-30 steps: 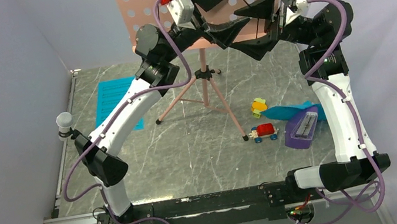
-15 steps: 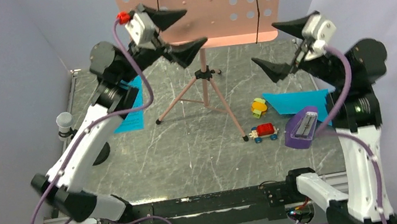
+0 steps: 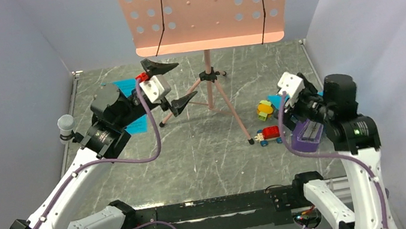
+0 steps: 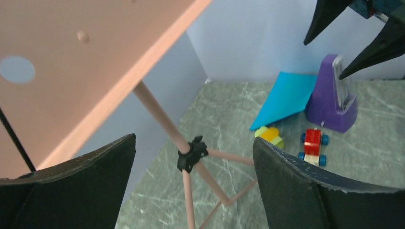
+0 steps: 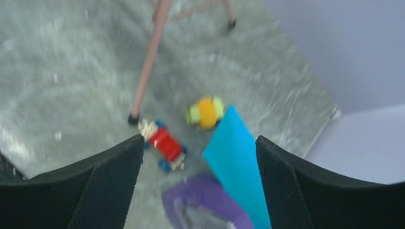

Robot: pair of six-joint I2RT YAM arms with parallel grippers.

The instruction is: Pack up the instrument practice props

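I see L gripper (image 3: 186,79) released, empty, near music stand (image 3: 206,7); R gripper (image 5: 199,140) spread wide, empty, over metronome (image 3: 308,135) & cyan sheet (image 5: 236,157).

I see the salmon-pink music stand (image 3: 205,4) upright at top centre. One cyan sheet (image 3: 121,86) lies flat left of it. A second cyan sheet (image 4: 286,93) lies just beside the upright purple metronome (image 4: 329,107), lower right.

No readable text or numbers.
Nothing legible on cyan sheet-music page (image 4: 284,95), purple metronome (image 4: 329,98), red toy car (image 4: 314,144) or pink music stand (image 3: 202,5).
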